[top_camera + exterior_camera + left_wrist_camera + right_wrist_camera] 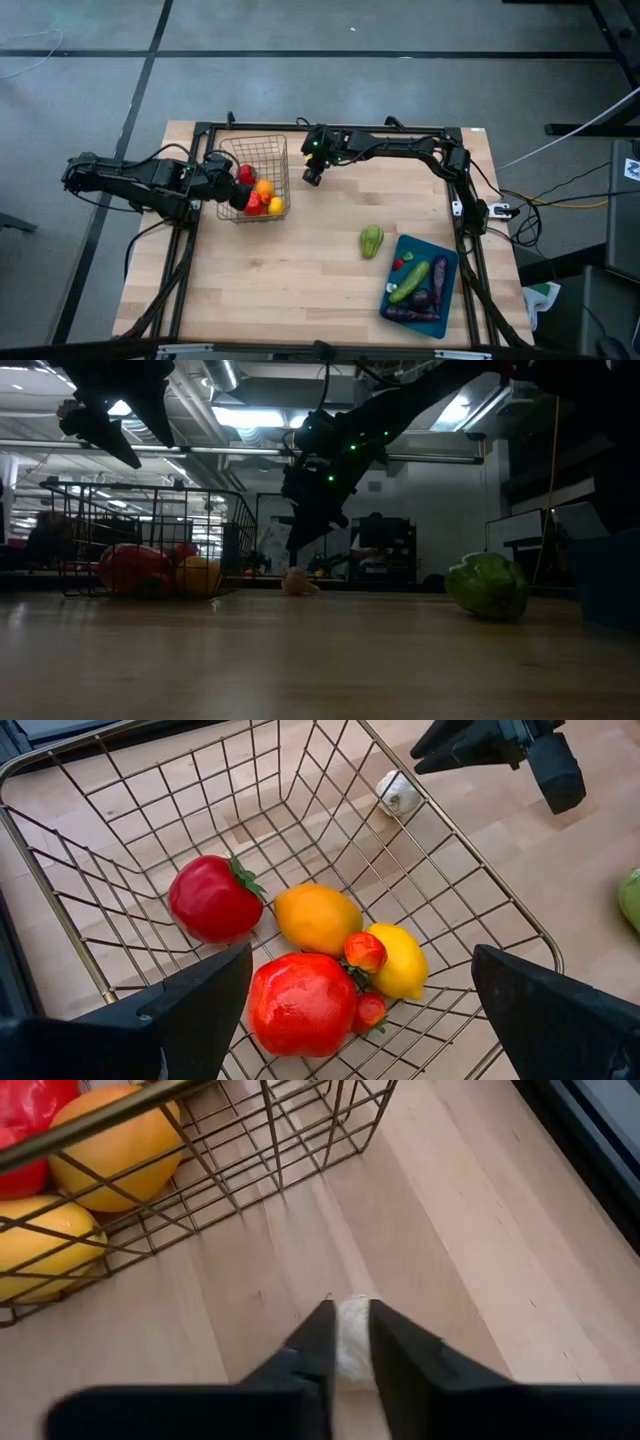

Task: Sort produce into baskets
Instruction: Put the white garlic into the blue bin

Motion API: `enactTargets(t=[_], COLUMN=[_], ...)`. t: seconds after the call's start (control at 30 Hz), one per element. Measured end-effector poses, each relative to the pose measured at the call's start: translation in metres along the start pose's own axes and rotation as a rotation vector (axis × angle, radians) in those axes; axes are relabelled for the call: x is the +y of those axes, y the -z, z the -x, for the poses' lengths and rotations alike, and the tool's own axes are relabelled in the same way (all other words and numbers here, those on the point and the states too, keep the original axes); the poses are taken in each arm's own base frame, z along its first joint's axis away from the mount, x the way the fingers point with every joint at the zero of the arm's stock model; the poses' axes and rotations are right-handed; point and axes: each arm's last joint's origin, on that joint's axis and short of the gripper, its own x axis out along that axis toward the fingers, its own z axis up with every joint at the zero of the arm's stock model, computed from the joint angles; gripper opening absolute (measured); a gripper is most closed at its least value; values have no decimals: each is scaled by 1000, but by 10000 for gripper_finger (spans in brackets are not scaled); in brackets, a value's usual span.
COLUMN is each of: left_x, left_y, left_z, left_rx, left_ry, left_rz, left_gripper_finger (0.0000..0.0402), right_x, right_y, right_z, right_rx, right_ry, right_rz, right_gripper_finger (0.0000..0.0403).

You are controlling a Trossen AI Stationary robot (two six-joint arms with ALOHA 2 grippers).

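right gripper (346, 1342) hovers nearly closed above the garlic (352, 1335) on the table just beside the basket (262, 152), so open, go down, squeeze firm and lift straight up while the left gripper (360, 990) hangs wide over it.

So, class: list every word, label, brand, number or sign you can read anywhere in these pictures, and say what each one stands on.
None: no readable text in any view.
The wire basket, the teal tray, the fruit and vegetables and the wooden table carry no lettering that shows.
Neither do the arms.
The low view's background shelves and equipment are too dim and far off to read.
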Motion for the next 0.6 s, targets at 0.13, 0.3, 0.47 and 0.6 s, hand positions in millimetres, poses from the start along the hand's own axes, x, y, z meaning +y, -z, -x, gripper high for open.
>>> enactTargets(t=[0.13, 0.3, 0.47, 0.6], left_x=[0, 0, -12, -27], left_y=[0, 0, -7, -20], left_z=[0, 0, 1, 5], left_rx=[0, -10, -79, -194], left_ry=[0, 0, 102, 248], left_rz=[0, 3, 3, -9], left_gripper_finger=[370, 370, 370, 370], right_x=[0, 0, 0, 1], right_y=[0, 1, 3, -7], right_z=[0, 0, 0, 8], right_rx=[1, 14, 32, 28], right_ry=[-1, -16, -16, -16], right_rz=[-3, -8, 2, 30], right_gripper_finger=[9, 19, 4, 9])
